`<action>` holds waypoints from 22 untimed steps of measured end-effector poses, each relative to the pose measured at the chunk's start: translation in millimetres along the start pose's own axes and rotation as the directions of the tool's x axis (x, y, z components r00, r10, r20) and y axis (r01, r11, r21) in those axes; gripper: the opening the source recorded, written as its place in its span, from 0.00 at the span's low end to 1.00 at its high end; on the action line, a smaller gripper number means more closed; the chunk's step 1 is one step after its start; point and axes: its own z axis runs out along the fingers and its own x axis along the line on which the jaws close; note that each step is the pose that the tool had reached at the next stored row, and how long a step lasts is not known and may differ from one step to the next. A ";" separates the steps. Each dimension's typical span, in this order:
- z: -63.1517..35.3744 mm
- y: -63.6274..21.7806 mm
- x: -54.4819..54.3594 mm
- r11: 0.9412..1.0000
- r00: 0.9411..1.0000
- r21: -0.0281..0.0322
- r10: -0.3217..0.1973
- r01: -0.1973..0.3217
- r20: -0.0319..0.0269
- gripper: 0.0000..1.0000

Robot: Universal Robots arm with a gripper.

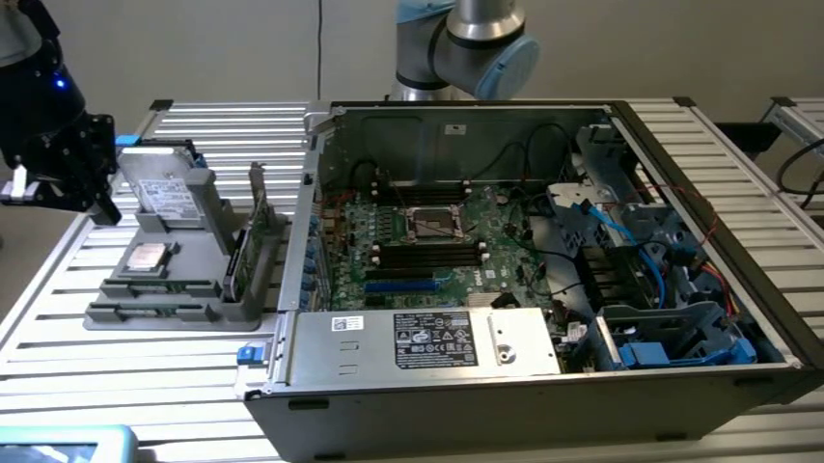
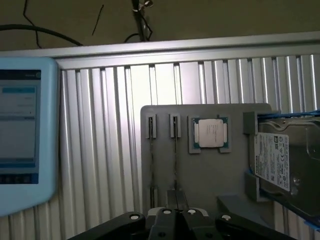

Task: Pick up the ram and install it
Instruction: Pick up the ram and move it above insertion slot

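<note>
We start at the claw (image 2: 175,196). Its two fingers are pressed together, and we see nothing between them. It points straight down, well above the grey tray (image 2: 200,185).

Right under the fingertips is the ram (image 2: 175,155). It is a thin stick standing on its long edge in a slot of the tray. We think the slot holds it up like that so two fingers can pinch its flat sides from above. We think the claw hangs right over that line so it matches the stick. The slot beside it seems to hold a thin stick too, but we cannot tell for sure.

Next along the tray is a square silver chip (image 2: 210,134) lying flat in its own little frame. Past that is the boxy silver drive (image 2: 280,160). Each part has its own spot, so nothing slides.

The tray sits on a table (image 2: 100,150) of metal slats. A blue-edged screen (image 2: 25,130) lies on the slats too, apart from the tray.

In the exterior view, the big computer case (image 1: 515,386) lies on its side at the tray's right, with its lid off. That way the long black slots (image 1: 425,253) on the board face up. No ram is in them yet, as far as we can see.
</note>
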 end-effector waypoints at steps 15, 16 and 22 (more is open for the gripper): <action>0.0 0.0 0.0 1.000 1.000 0.002 -0.016 0.016 -0.004 0.24; 0.1 0.0 0.0 1.000 1.000 0.002 -0.016 0.016 -0.004 0.30; 6.7 -0.1 0.2 1.000 1.000 0.003 -0.016 0.017 -0.005 0.36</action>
